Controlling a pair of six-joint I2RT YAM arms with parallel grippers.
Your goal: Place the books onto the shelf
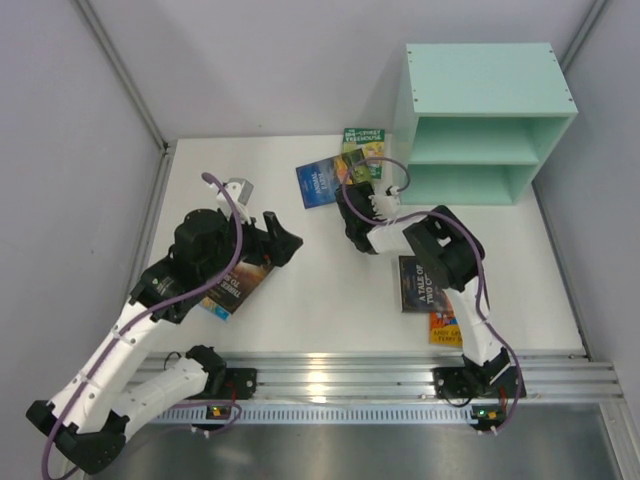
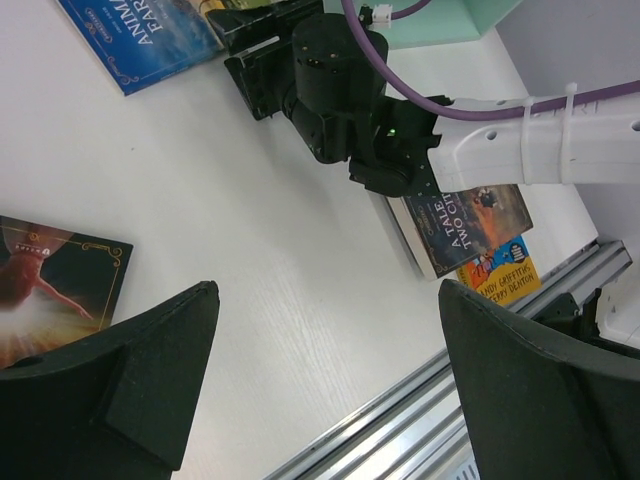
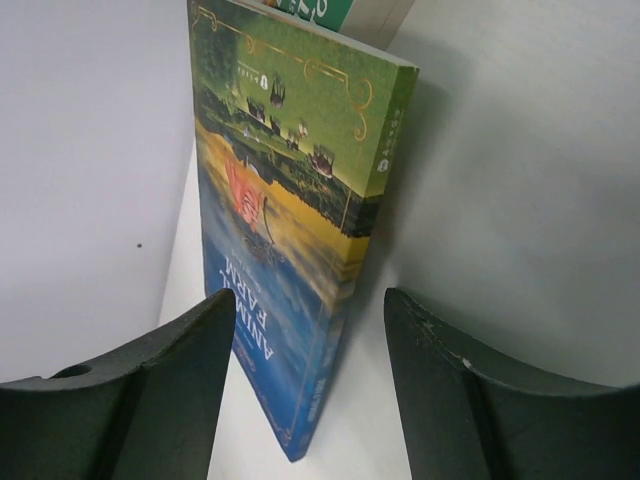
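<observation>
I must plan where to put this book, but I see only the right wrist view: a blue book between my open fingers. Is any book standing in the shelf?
Observer: No. In the top view both compartments of the shelf look empty.
Operator: Thank you. Where are other books waiting?
Observer: Two are stacked: a dark navy book lies on an orange-yellow one.
Operator: And the other arm, is it busy?
Observer: The left gripper is wide open and holds nothing; a dark brown book lies near it.
</observation>
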